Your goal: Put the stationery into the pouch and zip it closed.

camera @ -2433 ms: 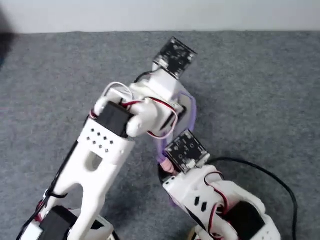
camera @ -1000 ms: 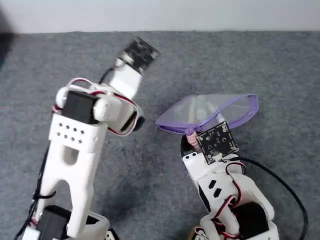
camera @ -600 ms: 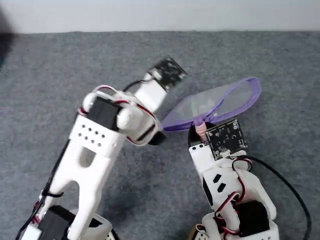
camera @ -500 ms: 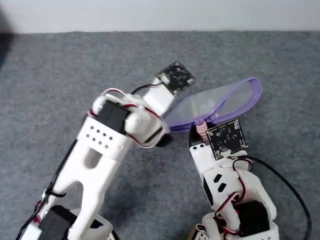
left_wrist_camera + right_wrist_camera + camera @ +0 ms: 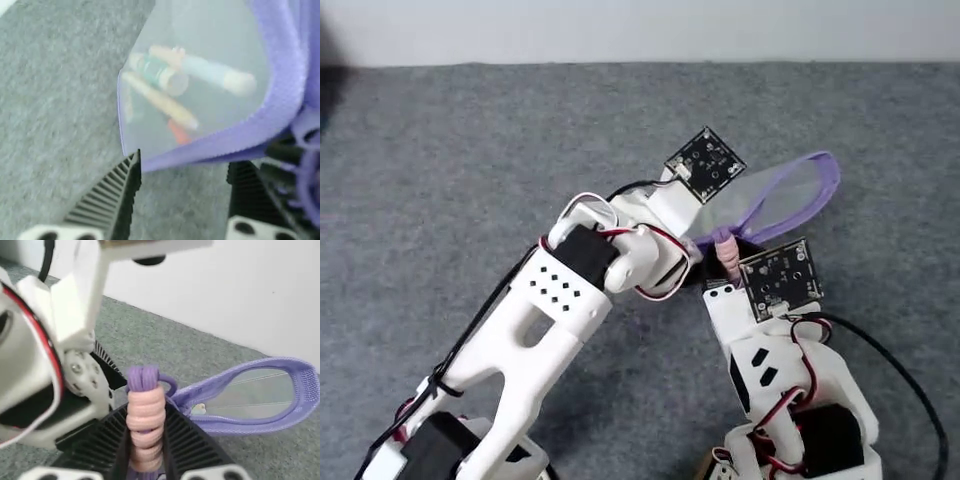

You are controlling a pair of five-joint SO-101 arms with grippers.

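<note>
- Stretching toward two o'clock from the middle of the table (image 5: 440, 150), the pouch (image 5: 780, 195) is soft, light, see-through film with a purple fabric rim; pens (image 5: 185, 85) show inside.
- Right gripper (image 5: 145, 440) pinches the pink zip pull (image 5: 145, 405) at the pouch's eight o'clock end.
- Left gripper (image 5: 184, 162) has jaws spread at the rim; that firmer rim looks the place to grip, since film would likely slip.
</note>
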